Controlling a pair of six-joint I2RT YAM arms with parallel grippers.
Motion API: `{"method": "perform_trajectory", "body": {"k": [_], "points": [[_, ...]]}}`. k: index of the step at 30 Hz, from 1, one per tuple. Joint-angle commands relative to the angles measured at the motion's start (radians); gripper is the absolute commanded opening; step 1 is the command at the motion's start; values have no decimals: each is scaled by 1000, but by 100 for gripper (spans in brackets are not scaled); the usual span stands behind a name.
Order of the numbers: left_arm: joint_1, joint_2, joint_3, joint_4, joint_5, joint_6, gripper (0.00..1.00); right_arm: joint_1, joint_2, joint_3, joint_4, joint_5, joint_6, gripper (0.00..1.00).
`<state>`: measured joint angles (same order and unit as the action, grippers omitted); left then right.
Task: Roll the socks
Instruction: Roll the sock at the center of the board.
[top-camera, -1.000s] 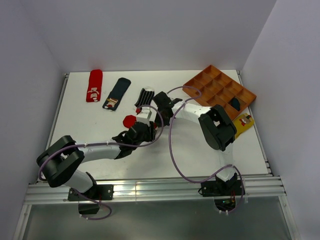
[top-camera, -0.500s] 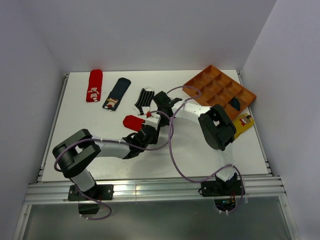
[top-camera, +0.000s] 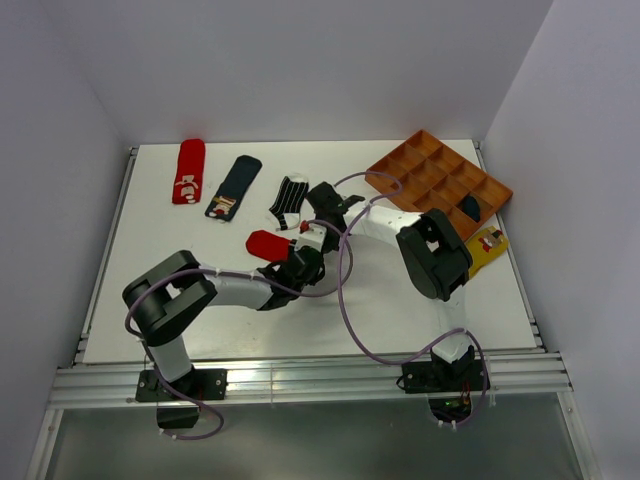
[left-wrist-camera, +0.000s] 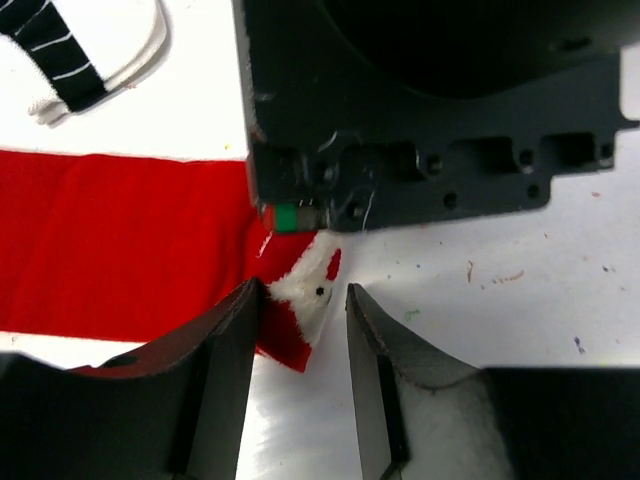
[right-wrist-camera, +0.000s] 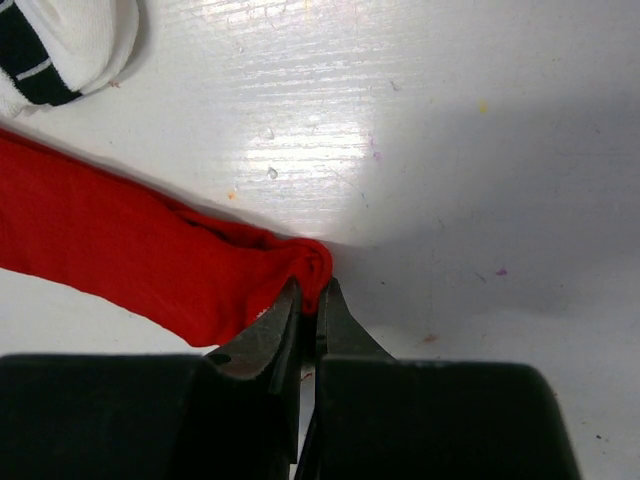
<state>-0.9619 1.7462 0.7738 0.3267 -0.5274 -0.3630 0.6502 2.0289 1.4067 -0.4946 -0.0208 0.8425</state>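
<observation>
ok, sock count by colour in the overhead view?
Red socks: 2 (far-left red sock, centre red sock)
Navy socks: 2 (patched navy sock, plain navy sock)
Black-and-white striped sock: 1
Mustard sock: 1
Total: 6

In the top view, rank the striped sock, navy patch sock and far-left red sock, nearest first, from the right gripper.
1. The striped sock, behind the right gripper.
2. The navy patch sock, farther left.
3. The far-left red sock, back-left corner.
</observation>
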Motion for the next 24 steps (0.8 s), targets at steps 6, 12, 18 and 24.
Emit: {"method": "perform_trajectory", "body": {"k": [6,12,18,24], "points": [[-3,104,117,-199,-46,-57,42,3,28,23,-42,2,-25,0],[-3,162,165,-288,-53,-68,22,0,11,23,-39,-7,-28,5],[-3,125,148,-270,-16,-56,1,-26,-48,-23,14,-30,-20,25],[29,43,117,-242,141,-103,0,-53,-148,-69,83,-31,-10,44]]}}
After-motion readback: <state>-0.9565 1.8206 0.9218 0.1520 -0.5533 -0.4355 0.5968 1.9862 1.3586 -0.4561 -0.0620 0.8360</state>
